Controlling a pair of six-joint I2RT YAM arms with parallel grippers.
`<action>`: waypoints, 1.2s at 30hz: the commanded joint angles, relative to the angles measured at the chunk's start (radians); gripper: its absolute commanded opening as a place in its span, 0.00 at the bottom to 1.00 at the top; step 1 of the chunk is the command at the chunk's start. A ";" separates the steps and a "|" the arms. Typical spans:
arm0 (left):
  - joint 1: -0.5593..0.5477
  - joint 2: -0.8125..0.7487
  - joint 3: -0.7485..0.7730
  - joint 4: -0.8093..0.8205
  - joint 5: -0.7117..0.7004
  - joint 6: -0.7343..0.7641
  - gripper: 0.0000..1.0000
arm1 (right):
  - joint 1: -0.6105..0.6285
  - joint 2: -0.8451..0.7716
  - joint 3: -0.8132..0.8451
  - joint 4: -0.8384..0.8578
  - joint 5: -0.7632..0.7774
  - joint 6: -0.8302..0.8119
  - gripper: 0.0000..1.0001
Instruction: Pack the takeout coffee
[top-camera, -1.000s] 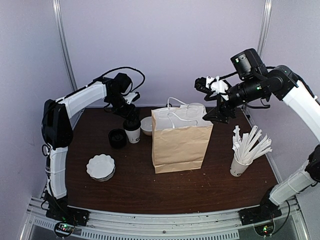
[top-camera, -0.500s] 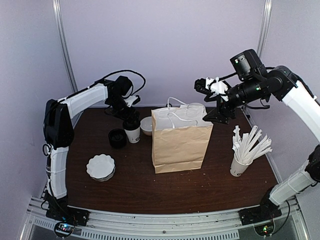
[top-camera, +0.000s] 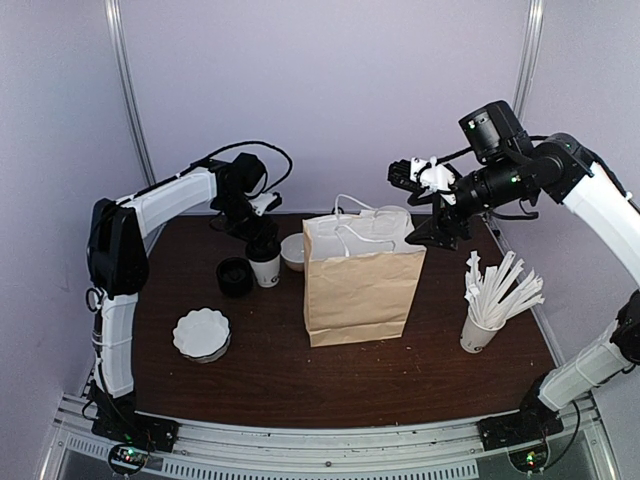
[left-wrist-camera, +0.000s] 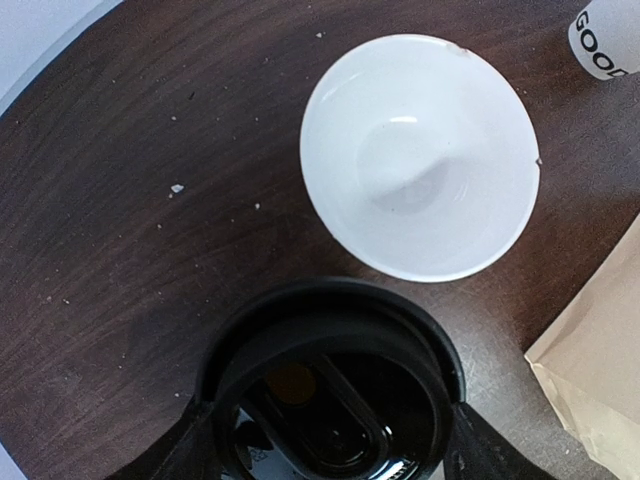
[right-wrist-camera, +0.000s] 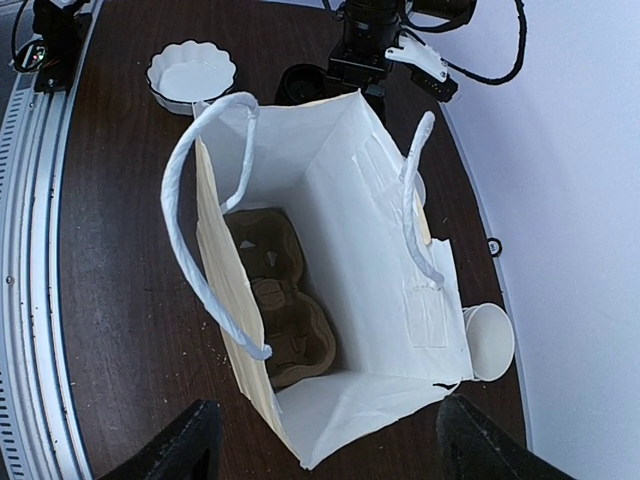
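Observation:
The takeout coffee (top-camera: 266, 266) is a white paper cup with a black lid (left-wrist-camera: 330, 390), standing upright at the back left of the table. My left gripper (top-camera: 262, 240) reaches down over it. In the left wrist view its fingers (left-wrist-camera: 195, 445) meet the lid's rim on both sides. A brown paper bag (top-camera: 360, 280) stands open mid-table, with a cardboard cup carrier (right-wrist-camera: 280, 300) on its floor. My right gripper (top-camera: 415, 175) hovers open above the bag's back right, and nothing lies between its fingers (right-wrist-camera: 190, 440).
An empty white bowl (left-wrist-camera: 420, 155) stands just right of the coffee. A stack of black lids (top-camera: 235, 276) sits to its left, and scalloped white dishes (top-camera: 201, 333) nearer the front. A cup of wrapped sticks (top-camera: 490, 305) stands right. White cups (right-wrist-camera: 488, 342) lie behind the bag.
My left gripper's fingers have drawn in around the coffee cup's lid, and the left arm has shifted slightly. The right arm and the bag have stayed put.

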 joint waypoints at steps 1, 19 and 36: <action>-0.012 -0.073 0.024 -0.056 0.013 -0.016 0.72 | -0.006 -0.025 -0.014 0.018 -0.001 0.000 0.77; -0.296 -0.585 -0.244 -0.169 -0.005 0.029 0.72 | -0.033 -0.013 0.040 0.004 0.012 0.009 0.77; -0.775 -0.511 -0.225 -0.106 0.032 0.042 0.72 | -0.243 -0.097 -0.024 -0.015 -0.059 0.050 0.77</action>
